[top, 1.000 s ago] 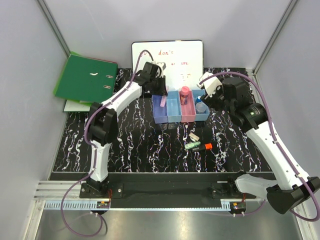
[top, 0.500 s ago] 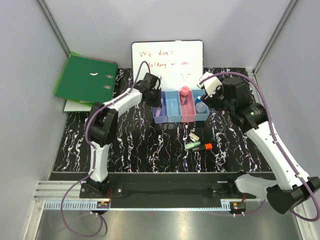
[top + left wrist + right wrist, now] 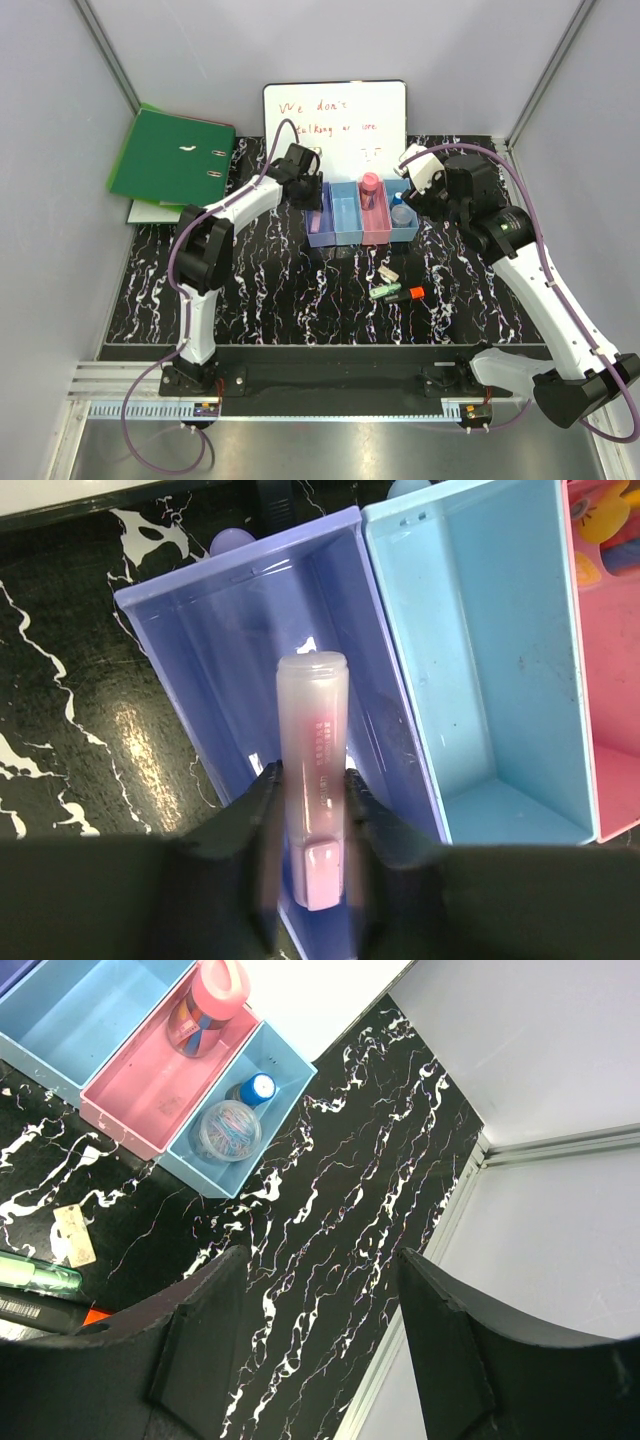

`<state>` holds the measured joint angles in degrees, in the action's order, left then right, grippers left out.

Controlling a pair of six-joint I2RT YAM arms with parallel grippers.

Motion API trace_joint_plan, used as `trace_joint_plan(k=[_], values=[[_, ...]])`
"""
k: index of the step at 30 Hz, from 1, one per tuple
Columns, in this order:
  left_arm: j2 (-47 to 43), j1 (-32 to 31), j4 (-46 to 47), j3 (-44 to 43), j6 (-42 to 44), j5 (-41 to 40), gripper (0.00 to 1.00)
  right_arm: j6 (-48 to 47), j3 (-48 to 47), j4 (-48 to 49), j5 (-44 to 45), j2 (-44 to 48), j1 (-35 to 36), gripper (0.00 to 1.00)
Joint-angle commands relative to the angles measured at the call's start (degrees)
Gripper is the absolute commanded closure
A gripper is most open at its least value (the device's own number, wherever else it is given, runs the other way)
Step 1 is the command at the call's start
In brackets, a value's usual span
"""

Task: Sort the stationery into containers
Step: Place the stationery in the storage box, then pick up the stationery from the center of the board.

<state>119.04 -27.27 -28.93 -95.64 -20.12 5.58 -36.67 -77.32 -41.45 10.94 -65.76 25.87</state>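
Now, at the far left, the binder (image 3: 170, 155) lies well apart from the bins. The left gripper (image 3: 312, 810) is clamped on the marker (image 3: 312, 730), holding it by its lower half with the other end pointing into the purple bin (image 3: 220, 630), the first in the row. Whether the marker touches the bin's floor I cannot tell. The step in hand looks like the drop-off: the marker is already inside the bin's walls, so the next move calls for parting the fingers and lifting straight up, clear of the thin wall shared with the blue bin (image 3: 480, 680).

That blue bin holds nothing. Next, the pink bin (image 3: 150, 1090) holds a pink-capped item (image 3: 215, 990). The end bin (image 3: 290, 1060) holds the bottle (image 3: 258, 1090) and the round piece (image 3: 225, 1130), touching each other.

In front of the bins, on the table, the green highlighter (image 3: 385, 291) and orange highlighter (image 3: 412, 292) lie side by side, unsorted, with a pale tag (image 3: 75, 1232) just beside them.

The right gripper (image 3: 320, 1260) hangs beside the end bin, spread wide and carrying nothing. I judge the task past halfway, with those highlighters left.
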Motion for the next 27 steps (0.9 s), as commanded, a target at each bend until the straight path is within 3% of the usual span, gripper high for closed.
trace_joint_plan(k=[1, 6, 9, 10, 11, 16, 17, 20, 27], values=[[-1.45, 0.37, 2.74, -2.19, 0.43, 1.09, 0.66, -0.16, -1.26, 1.46, 0.84, 0.54, 0.06, 0.31], [-1.01, 0.37, 2.65, -2.89, 0.34, 1.18, 0.57, -0.07, -1.26, 1.46, 0.92, 0.63, -0.03, 0.31], [-0.92, 0.37, 2.74, -2.8, 0.43, 1.53, 0.58, -0.07, -1.25, 1.46, 1.1, 0.81, -0.03, 0.31], [-0.92, 0.37, 2.74, -2.8, 0.61, 1.36, 0.71, -0.16, -1.43, 1.46, 1.1, 0.81, -0.03, 0.31], [-1.01, 0.37, 2.74, -2.8, 0.61, 1.27, 0.76, -0.16, -1.52, 1.46, 1.1, 0.81, -0.03, 0.31], [-3.02, 0.37, 2.82, -3.77, 1.48, 2.32, 0.82, -0.16, -1.08, 1.46, 1.45, 1.07, -0.03, 0.31], [-3.64, 0.37, 3.0, -3.86, 1.83, 2.93, 0.94, -0.25, -0.99, 1.46, 1.45, 1.16, 0.06, 0.31], [-6.8, 0.11, 3.35, -3.42, 4.2, 4.6, 1.0, -0.6, -0.47, 1.37, 2.15, 1.68, -0.03, 0.31], [-17.77, -6.03, 2.83, 5.44, 27.82, 8.47, 1.0, -1.92, 1.47, 1.46, 5.14, 3.79, -0.03, 0.31]])
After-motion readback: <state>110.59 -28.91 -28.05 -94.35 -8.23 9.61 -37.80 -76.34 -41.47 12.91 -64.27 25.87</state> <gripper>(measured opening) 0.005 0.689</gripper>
